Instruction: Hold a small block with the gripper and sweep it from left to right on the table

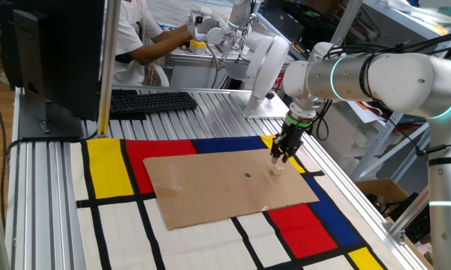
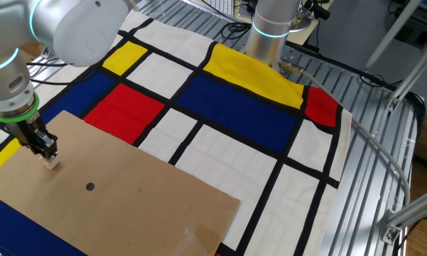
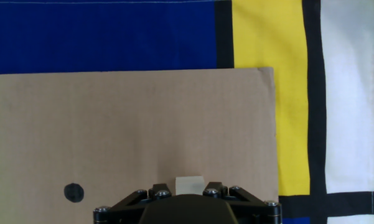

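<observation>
The small block [image 1: 278, 168] is a tiny pale beige cube held between the tips of my gripper [image 1: 280, 161]. It rests on the brown cardboard sheet [image 1: 225, 187] near that sheet's right edge in this view. In the other fixed view the gripper [image 2: 48, 157] holds the block [image 2: 51, 163] at the left of the cardboard [image 2: 121, 199]. In the hand view the block [image 3: 190, 185] shows between the two black fingers [image 3: 157, 189], with the gripper [image 3: 188, 190] shut on it.
A small dark dot mark [image 1: 248, 176] lies on the cardboard left of the block. The coloured mat [image 1: 112, 169] covers the slatted table [image 1: 52, 180]. A keyboard [image 1: 150, 101] and a monitor [image 1: 52, 52] stand at the back. A second arm's base [image 2: 270, 28] stands beyond the mat.
</observation>
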